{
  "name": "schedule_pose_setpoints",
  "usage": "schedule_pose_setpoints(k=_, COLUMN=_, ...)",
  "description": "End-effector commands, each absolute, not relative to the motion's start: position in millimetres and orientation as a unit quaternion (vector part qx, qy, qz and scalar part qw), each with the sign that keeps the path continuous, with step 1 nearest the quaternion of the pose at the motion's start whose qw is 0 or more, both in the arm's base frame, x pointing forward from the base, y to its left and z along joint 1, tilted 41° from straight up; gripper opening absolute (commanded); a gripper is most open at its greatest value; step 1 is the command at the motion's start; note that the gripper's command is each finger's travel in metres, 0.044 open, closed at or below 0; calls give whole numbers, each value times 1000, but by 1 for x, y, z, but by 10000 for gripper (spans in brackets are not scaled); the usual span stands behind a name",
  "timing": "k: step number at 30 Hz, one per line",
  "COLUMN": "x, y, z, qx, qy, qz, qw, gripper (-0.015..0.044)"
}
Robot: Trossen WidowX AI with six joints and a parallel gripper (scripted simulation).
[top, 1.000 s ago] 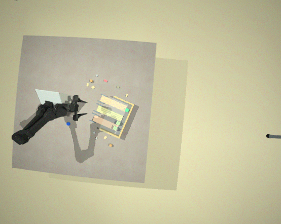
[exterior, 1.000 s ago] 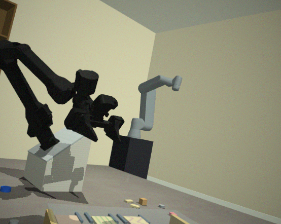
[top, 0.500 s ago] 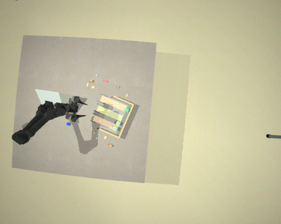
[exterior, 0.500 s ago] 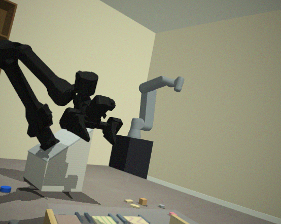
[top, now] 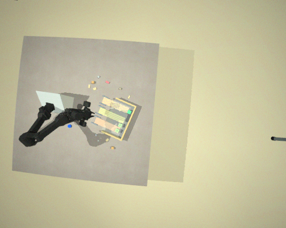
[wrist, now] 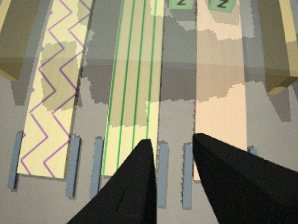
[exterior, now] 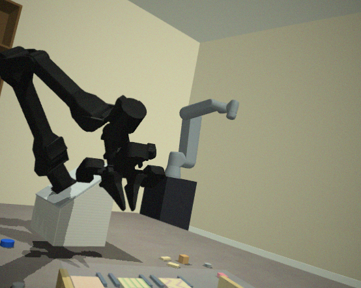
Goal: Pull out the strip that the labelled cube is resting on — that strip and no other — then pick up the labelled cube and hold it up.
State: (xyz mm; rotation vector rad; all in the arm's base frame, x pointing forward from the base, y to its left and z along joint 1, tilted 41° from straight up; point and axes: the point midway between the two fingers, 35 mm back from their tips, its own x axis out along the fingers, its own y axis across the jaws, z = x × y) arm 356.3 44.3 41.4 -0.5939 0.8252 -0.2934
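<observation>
Three strips lie side by side: purple zigzag [top: 107, 101] [exterior: 174, 283] [wrist: 50, 125], green-striped [top: 102, 111] [exterior: 133, 283] [wrist: 130, 150] and plain peach [top: 100, 121] [exterior: 86, 283] [wrist: 220, 120]. One labelled green cube [top: 117, 130] [wrist: 222, 4] is at the peach strip's far end. Another labelled cube [top: 120, 125] [wrist: 181, 3] is beside it, in the gap between the peach and striped strips. A plain green cube [top: 129, 112] is at the zigzag strip's far end. My gripper [top: 94, 114] [exterior: 128, 209] [wrist: 172, 145] is in the air before the near ends, slightly open, empty.
A yellow wooden frame [top: 128, 123] [exterior: 64, 278] surrounds the far part, seen through a translucent cover. Blue-grey rails [wrist: 163, 175] flank the near ends. A blue disc [top: 69, 126] [exterior: 7, 243], orange block [top: 93, 82] [exterior: 184, 259], red block [top: 107, 82] and another orange block [top: 112, 147] lie around.
</observation>
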Motion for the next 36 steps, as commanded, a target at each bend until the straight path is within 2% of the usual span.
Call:
schedule_pose_setpoints(k=1, x=378, y=5, z=34, qx=-234, qy=501, qz=-212, qw=806, gripper=0)
schedule_pose_setpoints(k=8, x=379, y=-46, z=36, qx=-181, qy=604, qz=-299, qw=716, gripper=0)
schedule_pose_setpoints(k=36, x=382, y=-57, z=20, qx=-180, qy=607, qz=-301, qw=713, gripper=0)
